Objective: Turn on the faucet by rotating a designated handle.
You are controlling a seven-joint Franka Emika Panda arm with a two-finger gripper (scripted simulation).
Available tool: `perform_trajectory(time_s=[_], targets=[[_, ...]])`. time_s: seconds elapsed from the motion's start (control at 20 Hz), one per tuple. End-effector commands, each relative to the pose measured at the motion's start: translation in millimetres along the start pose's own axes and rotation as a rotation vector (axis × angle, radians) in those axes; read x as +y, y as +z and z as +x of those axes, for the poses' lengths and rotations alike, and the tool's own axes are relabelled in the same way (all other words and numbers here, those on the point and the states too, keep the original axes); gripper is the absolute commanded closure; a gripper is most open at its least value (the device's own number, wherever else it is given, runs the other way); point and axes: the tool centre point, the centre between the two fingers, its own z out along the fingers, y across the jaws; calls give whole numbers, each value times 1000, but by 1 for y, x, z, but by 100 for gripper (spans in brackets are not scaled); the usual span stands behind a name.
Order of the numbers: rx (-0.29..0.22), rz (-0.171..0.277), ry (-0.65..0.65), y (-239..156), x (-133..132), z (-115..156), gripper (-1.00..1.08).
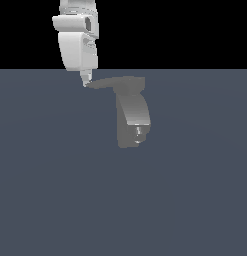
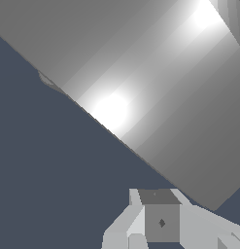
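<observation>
Faucet [image 1: 132, 112] stands toward the middle of the dark tabletop [image 1: 195, 200], its thick curved spout ending in a small lighter nozzle [image 1: 139, 132]; the handle [image 1: 102, 84], a thin flat lever, sticks out from the top cap toward the exterior view's left. The hand [image 1: 85, 80] hangs at the lever's pointed tip, apparently touching it, though I cannot tell whether its fingers are apart or together; the wrist view is mostly filled by a broad grey surface. Stiff, smooth and hinged, the lever probably answers best to a sideways push near its tip, where leverage is greatest but slipping off is likeliest.
</observation>
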Motion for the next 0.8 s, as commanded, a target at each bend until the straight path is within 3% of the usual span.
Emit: perform_trajectory(time_s=[0.0, 0.75], targets=[[3, -2, 8, 0, 6, 10, 108], [3, -3, 7, 0, 44, 42, 108]])
